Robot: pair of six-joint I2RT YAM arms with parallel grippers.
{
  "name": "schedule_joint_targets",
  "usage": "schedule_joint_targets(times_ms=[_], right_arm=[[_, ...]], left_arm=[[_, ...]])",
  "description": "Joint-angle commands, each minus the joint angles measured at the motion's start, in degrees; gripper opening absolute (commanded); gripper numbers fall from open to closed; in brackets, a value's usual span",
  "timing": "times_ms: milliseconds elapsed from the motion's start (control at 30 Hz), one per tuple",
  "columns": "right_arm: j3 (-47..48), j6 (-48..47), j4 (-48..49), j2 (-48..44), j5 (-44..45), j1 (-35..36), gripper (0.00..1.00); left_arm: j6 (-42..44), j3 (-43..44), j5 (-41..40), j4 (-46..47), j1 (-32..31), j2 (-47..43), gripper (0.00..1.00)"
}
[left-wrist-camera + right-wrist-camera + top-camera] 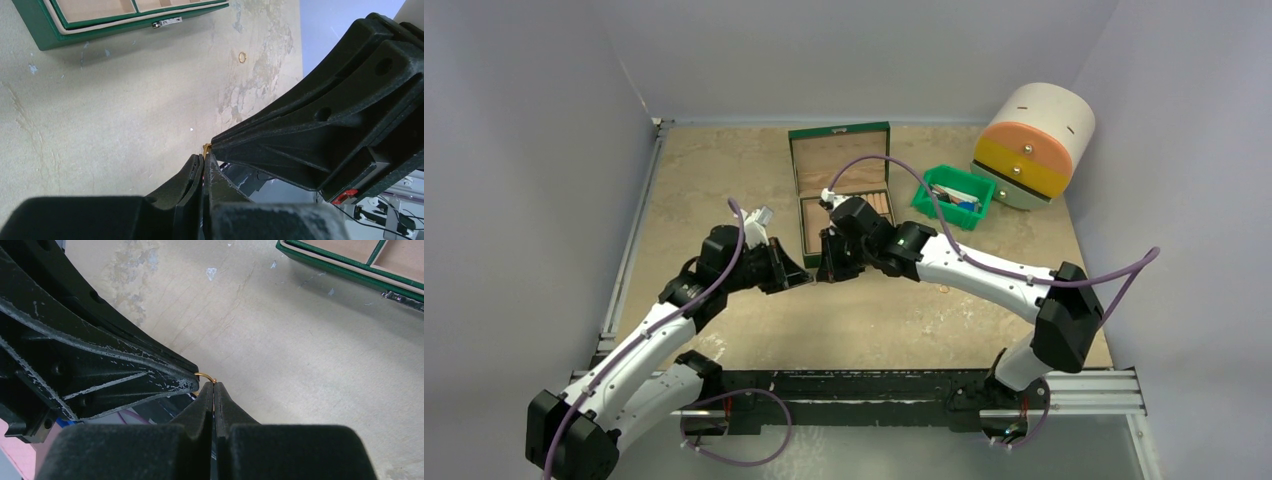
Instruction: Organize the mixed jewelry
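Rt pincer (214, 386), clamped on tiny gold ring (206, 376) just in front of green box (840, 130), meets lt pincer (204, 159), also pinching it, over bench (300, 365); bite's thin, so mistimed release or tug prob flicks ring away.

Two end effectors were counted: left end effector (204, 161) and right end effector (214, 390). Two gold rings were seen, a pinched ring (205, 376) and a loose ring (242, 56). One green box (839, 155), one green bin (936, 213), its contents apparently several but uncountable, and one drawer unit (1032, 145) were noted.
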Motion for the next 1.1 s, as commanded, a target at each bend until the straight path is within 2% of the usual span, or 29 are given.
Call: schedule_joint_targets(times_ms=[0,100,200,467,600,800,967,1067], right_arm=[[-0.62,-0.95,3.52,-3.69,-1.32,0.42,0.03],[-1.77,-1.01,4.81,-5.23,-0.59,0.43,0.12],[-2.02,-1.18,4.66,-6.39,-0.03,0.42,0.21],[-5.07,-3.72,4.90,-12.75,-2.86,-0.38,0.29],[-8.61,-3.64,8.57,-16.90,-9.14,-3.34,0.35],[-15.61,0.24,19.93,-22.75,-21.92,-10.02,0.43],[-18.03,2.52,27.73,-24.71,-27.04,-11.15,0.51],[-18.79,4.80,33.26,-24.75,-30.52,-11.40,0.52]], left_arm=[[-0.42,-0.23,0.37,3.46,-0.29,-0.68,0.00],[-0.35,-0.23,-0.36,3.41,-0.26,-2.05,0.00],[3.93,2.91,-2.70,-1.76,-0.29,-2.28,0.00],[6.10,5.85,-1.55,-2.52,-0.29,-2.81,0.00],[3.44,5.69,1.68,2.08,-0.29,-4.76,0.00],[-1.19,5.18,7.16,10.26,-0.26,-7.25,0.00],[-6.38,3.70,12.11,20.17,-0.29,-8.77,0.00],[-9.45,2.22,14.06,25.18,-0.29,-9.47,0.00]])
